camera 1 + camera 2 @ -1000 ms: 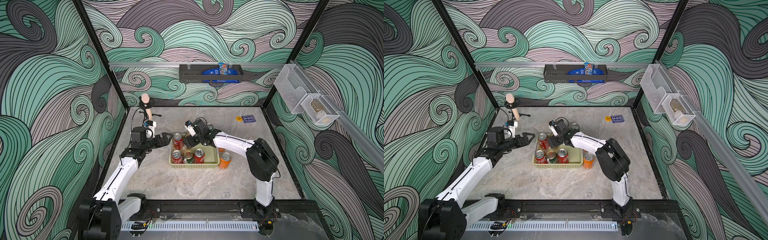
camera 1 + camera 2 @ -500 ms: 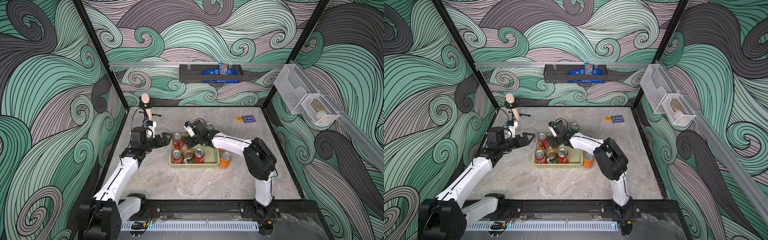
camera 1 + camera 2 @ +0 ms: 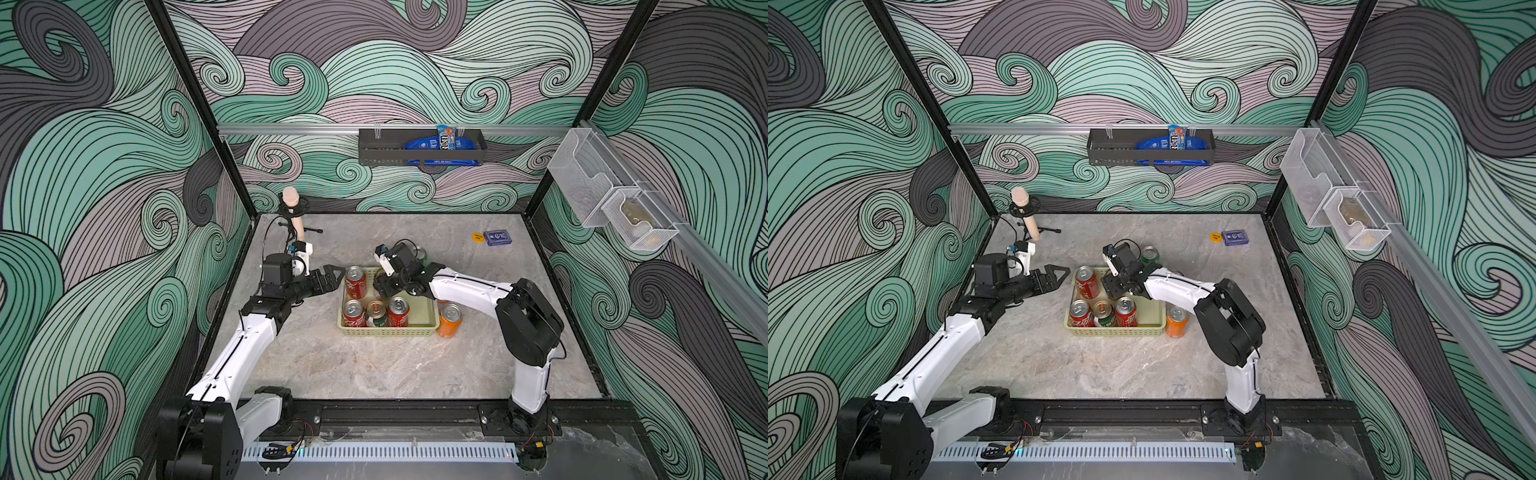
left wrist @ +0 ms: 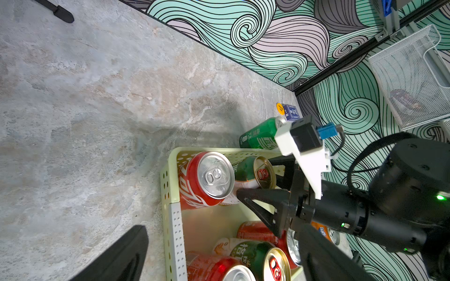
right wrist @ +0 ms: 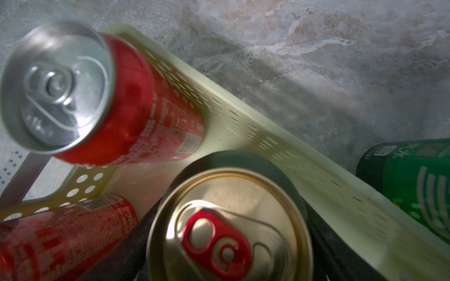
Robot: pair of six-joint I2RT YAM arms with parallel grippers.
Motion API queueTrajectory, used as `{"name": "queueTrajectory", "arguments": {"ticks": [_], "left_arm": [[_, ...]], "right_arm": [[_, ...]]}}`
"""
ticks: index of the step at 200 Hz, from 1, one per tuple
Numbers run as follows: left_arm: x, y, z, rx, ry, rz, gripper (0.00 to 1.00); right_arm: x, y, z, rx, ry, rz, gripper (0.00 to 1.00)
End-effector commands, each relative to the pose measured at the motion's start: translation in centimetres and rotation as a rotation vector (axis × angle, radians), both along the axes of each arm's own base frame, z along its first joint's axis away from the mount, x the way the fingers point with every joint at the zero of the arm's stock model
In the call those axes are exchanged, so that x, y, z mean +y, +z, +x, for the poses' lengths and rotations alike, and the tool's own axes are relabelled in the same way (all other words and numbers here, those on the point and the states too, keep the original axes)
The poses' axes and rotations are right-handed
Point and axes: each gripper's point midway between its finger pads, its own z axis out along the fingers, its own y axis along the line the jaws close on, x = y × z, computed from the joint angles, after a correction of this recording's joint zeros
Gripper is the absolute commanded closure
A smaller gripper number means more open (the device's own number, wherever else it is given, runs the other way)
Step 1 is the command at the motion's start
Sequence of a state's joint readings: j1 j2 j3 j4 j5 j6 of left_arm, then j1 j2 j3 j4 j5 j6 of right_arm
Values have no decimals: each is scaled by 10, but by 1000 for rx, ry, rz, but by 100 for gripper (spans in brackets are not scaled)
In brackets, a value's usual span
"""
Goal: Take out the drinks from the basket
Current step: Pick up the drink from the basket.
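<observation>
Marble tabletop is being shown under swirl-patterned walls | basket is being seen mid-frame in both top views | gold-topped green can is being gripped by right gripper inside basket, upper row | left gripper is being held wide, just left of basket, apart from it

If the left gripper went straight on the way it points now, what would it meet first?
Probably the red can in the basket's far corner; the left gripper points at it. Held low, it would hit the basket wall first; height is unclear.
</observation>
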State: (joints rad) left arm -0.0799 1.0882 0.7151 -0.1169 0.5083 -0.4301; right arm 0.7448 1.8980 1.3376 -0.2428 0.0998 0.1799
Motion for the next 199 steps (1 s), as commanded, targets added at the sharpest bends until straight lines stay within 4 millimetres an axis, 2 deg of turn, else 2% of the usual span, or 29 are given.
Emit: {"name": "queueTrajectory", "arguments": {"ticks": [1, 41, 62, 83, 113, 161, 199], "left_arm": [[-3, 18, 0, -56, -20, 5, 1], [-10, 27, -3, -88, -60, -30, 1], [-12, 48, -7, -160, -80, -36, 1], [-10, 71, -10, -275, -64, -44, 1], [-11, 93, -8, -342, -59, -69, 1], [-19, 105, 7, -331, -100, -96, 1], [-21, 110, 14, -354, -98, -118, 1]], "right_arm": [[4, 56, 10, -113, -24, 97, 44], [2, 80, 7, -143, -29, 136, 46], [-2, 93, 7, -163, -36, 153, 46], [-6, 115, 9, -186, -39, 197, 46], [-8, 136, 10, -202, -32, 245, 46], [-13, 158, 12, -228, -53, 287, 46], [-14, 165, 17, -237, -57, 299, 45]]}}
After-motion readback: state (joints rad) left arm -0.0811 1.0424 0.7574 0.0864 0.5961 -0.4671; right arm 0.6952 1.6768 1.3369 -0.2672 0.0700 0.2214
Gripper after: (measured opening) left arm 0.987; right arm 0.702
